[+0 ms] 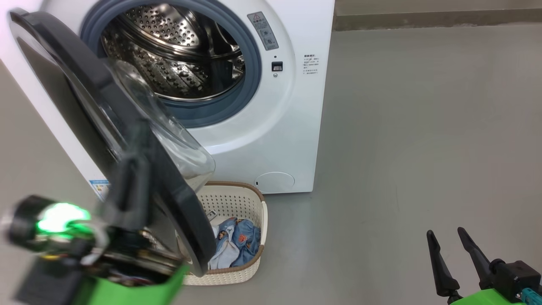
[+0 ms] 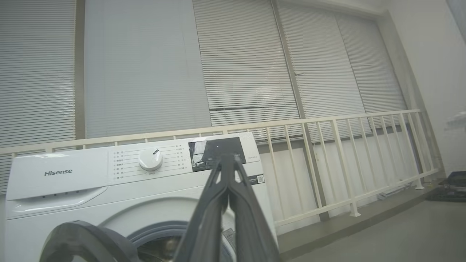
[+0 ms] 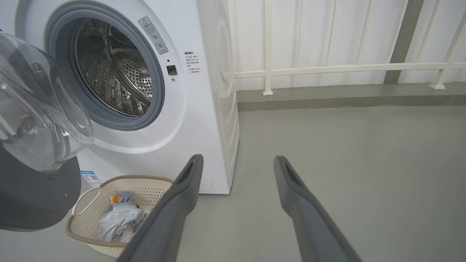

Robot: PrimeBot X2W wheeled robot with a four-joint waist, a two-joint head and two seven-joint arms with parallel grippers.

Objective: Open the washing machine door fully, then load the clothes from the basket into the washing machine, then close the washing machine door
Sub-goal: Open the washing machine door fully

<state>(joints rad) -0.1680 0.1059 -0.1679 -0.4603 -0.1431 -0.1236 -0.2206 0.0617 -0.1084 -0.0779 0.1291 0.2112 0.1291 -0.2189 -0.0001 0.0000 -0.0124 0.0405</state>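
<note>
By perforated basket (image 1: 239, 200) — glossy black-rimmed door (image 1: 78, 67) open | left jaws pinched together | right jaws wide

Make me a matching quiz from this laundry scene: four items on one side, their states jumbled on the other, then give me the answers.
Column one:
1. washing machine door
2. clothes
3. left end effector
4. right end effector

Column two:
A. fingers spread apart
B. lying in the basket
C. swung open
D. fingers pressed together

Pairs: 1-C, 2-B, 3-D, 4-A
</note>
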